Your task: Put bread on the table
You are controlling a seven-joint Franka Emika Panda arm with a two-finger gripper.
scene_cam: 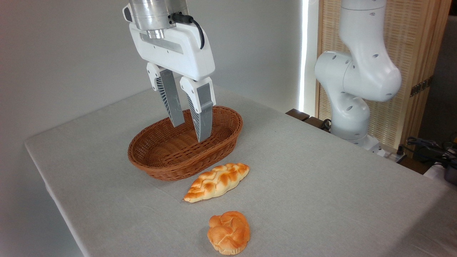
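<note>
The small round knotted golden-orange bread point(229, 232) lay on the light grey cloth-covered table point(321, 171), near the front edge. The white two-finger gripper point(190, 132) hung above the brown oval wicker basket point(150, 157), its fingers wide apart, holding nothing.

The white two-finger pincer point(191, 130) hangs with its jaws parted over the brown oval wicker basket point(157, 160), whose hollow below it holds nothing. In front of the pincer, a long braided pale-patched loaf point(216, 181) lies just beside the basket rim. Nearer still sits the small round glossy golden-orange knotted bun point(229, 232), apart from the loaf. Grey cloth counter point(321, 185) lies bare to the pincer's right.
</note>
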